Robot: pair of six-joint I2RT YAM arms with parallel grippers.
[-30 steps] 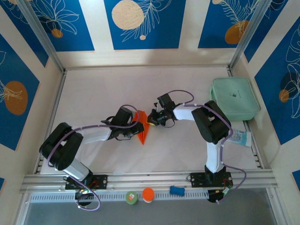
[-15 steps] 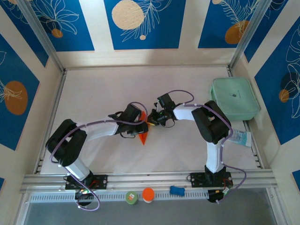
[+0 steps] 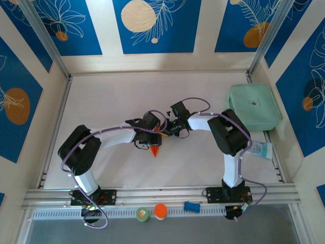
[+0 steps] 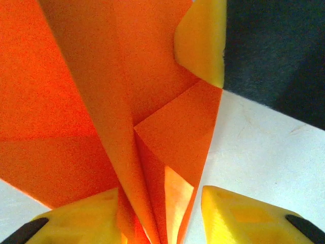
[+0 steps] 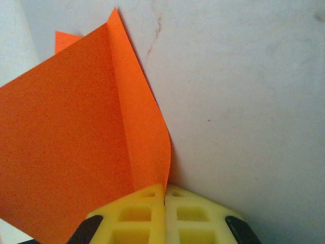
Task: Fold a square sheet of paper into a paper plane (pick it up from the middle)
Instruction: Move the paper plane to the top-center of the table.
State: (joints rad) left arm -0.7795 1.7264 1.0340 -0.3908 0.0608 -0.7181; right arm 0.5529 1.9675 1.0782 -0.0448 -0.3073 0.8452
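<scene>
The square sheet of paper is folded into a narrow orange paper plane (image 3: 154,149) at the table's middle, and only its pointed tip sticks out below my left gripper (image 3: 153,136). In the left wrist view the plane's creased layers (image 4: 152,76) run down between my left gripper's (image 4: 160,197) yellow fingers, which stand apart: the left finger (image 4: 86,218) is against the paper, the right finger (image 4: 244,218) just clear of it. My right gripper (image 3: 165,128) is shut on the plane's edge (image 5: 76,152), the pads (image 5: 152,213) pressed together. One right-gripper fingertip (image 4: 203,40) lies on the paper.
A mint-green case (image 3: 254,107) sits at the right wall with a white and blue packet (image 3: 261,149) in front of it. On the front rail are a green disc (image 3: 142,214), a round orange disc (image 3: 160,210) and a blue piece (image 3: 191,206).
My left arm has swung right and now covers most of the plane, leaving its tip showing. The right arm has kept still, holding the paper.
</scene>
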